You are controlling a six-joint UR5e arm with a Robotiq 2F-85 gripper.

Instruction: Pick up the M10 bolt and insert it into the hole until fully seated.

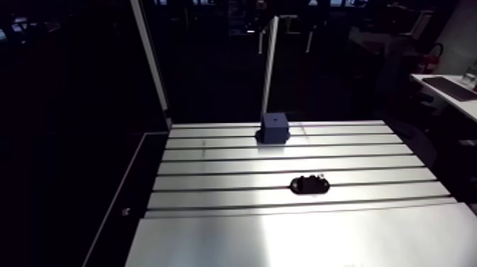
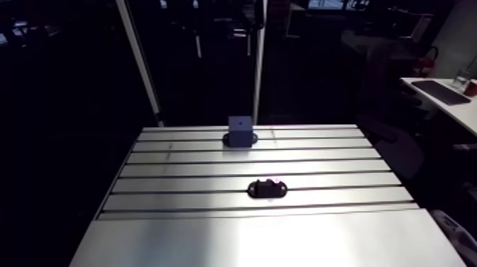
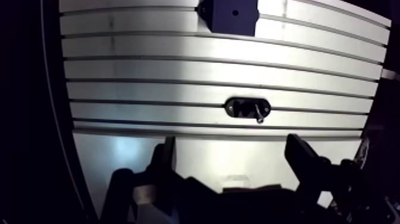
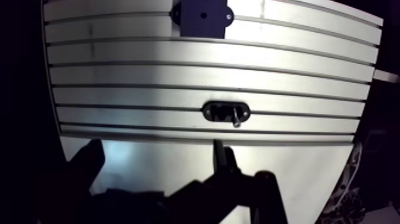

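The gripper (image 3: 232,148) is nearest in the wrist view. Its two dark fingers (image 3: 166,158) stand wide apart and hold nothing; only bare table (image 3: 178,77) shows between them. It hangs over the smooth, unslotted strip at the table's near edge.

Ahead of the fingers, past the first slots, a black oval holder (image 3: 247,108) lies flat on the table along a slot. The bolt (image 3: 259,114) sits at one end of the holder as a small pale sliver. It is tilted, and its tip reaches just over the holder's near rim. It is too small to tell head from shank. Bolt and gripper are well apart.

Farther on, at the table's far edge, stands a dark blue block (image 3: 232,13) with a small round hole (image 3: 236,12) in its top face. The arm view shows the block (image 1: 274,128) upright, several slots beyond the holder (image 1: 309,185).
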